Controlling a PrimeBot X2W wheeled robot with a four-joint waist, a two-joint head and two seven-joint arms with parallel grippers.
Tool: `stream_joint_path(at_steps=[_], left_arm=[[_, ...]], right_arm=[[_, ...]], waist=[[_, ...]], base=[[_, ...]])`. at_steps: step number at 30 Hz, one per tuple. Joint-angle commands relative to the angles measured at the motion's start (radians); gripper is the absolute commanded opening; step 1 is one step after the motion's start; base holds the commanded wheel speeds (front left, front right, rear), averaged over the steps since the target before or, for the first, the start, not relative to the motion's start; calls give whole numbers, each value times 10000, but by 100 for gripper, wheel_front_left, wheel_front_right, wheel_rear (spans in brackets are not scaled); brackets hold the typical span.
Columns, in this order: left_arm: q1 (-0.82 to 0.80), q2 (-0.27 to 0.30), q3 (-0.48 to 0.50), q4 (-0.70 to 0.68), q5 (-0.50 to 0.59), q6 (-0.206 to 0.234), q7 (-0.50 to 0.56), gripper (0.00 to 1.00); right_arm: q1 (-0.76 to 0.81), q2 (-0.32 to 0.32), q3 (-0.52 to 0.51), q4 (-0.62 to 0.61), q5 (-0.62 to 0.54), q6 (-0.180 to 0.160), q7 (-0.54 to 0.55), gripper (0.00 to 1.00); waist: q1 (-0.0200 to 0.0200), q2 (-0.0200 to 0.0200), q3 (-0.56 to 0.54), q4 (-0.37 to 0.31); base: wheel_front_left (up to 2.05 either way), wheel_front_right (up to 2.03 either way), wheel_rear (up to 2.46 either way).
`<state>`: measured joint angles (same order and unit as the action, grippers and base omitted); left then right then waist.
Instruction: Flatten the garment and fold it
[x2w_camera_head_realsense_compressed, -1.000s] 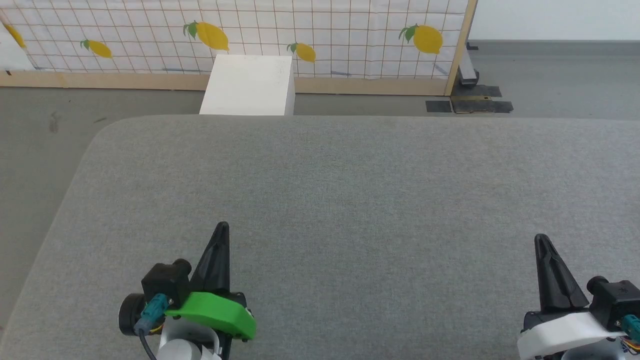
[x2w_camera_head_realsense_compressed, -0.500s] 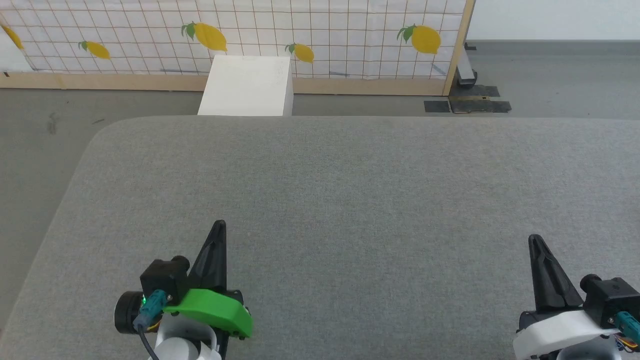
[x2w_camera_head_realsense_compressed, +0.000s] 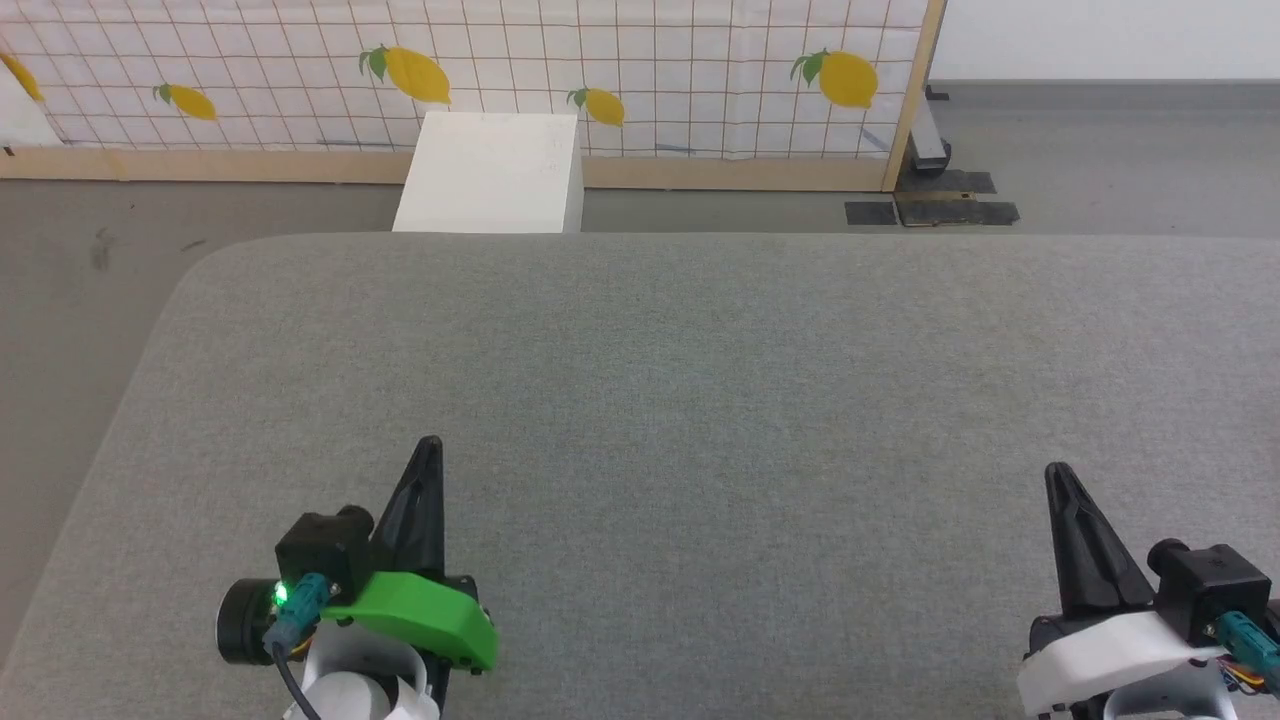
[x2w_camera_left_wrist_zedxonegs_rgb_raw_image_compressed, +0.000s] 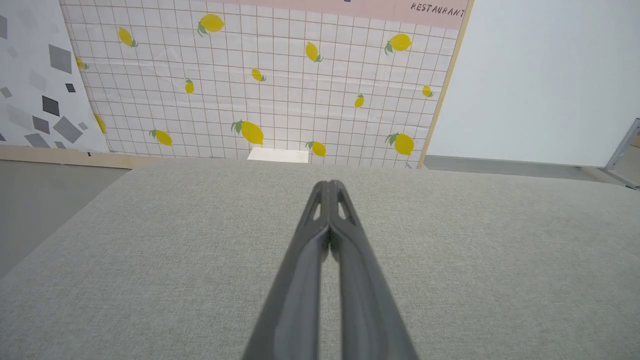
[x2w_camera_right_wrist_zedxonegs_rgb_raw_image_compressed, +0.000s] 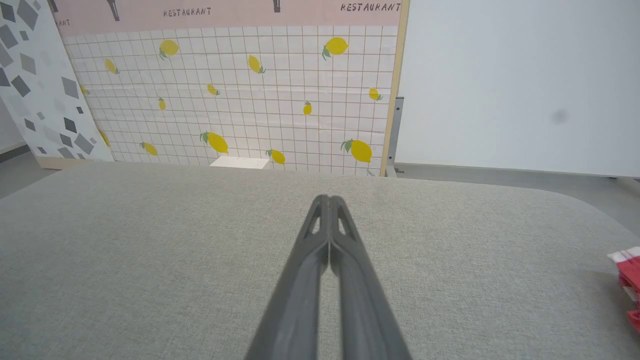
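Observation:
A slice of the red garment (x2w_camera_right_wrist_zedxonegs_rgb_raw_image_compressed: 629, 282) with white trim pokes in at the right edge of the right wrist view, lying on the grey cloth table (x2w_camera_head_realsense_compressed: 700, 380); most of it is out of view. My left gripper (x2w_camera_head_realsense_compressed: 430, 445) hovers over the table's near left, its fingers pressed together on nothing (x2w_camera_left_wrist_zedxonegs_rgb_raw_image_compressed: 329, 186). Over the near right, my right gripper (x2w_camera_head_realsense_compressed: 1052, 472) is likewise shut and empty (x2w_camera_right_wrist_zedxonegs_rgb_raw_image_compressed: 329, 199), with the garment well off to its right.
A white box (x2w_camera_head_realsense_compressed: 490, 172) stands on the floor behind the table's far edge. Behind it runs a lemon-patterned panel (x2w_camera_head_realsense_compressed: 600, 70) with a wooden frame. The table's left corner is rounded, with grey floor (x2w_camera_head_realsense_compressed: 70, 260) beyond.
The whole head view has shifted slightly, so the camera moved. Both grippers stay shut, each showing a little farther left than before.

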<state>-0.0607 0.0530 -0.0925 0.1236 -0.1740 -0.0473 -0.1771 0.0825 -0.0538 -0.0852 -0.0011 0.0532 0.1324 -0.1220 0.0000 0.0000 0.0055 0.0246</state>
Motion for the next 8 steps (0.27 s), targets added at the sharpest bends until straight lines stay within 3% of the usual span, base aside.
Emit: stream_joint_path(at_steps=[1, 8], left_arm=[[189, -9, 48, -63, 105, 77, 66, 0], [225, -11, 122, -162, 243, 111, 210, 0]], right_arm=[[-164, 12, 45, 2, -67, -6, 52, 0], [-219, 14, 113, 3, -106, -7, 150, 0]], waist=[[0, 0, -1, -4], [0, 0, -5, -24]], base=[[0, 0, 0], [0, 0, 0]])
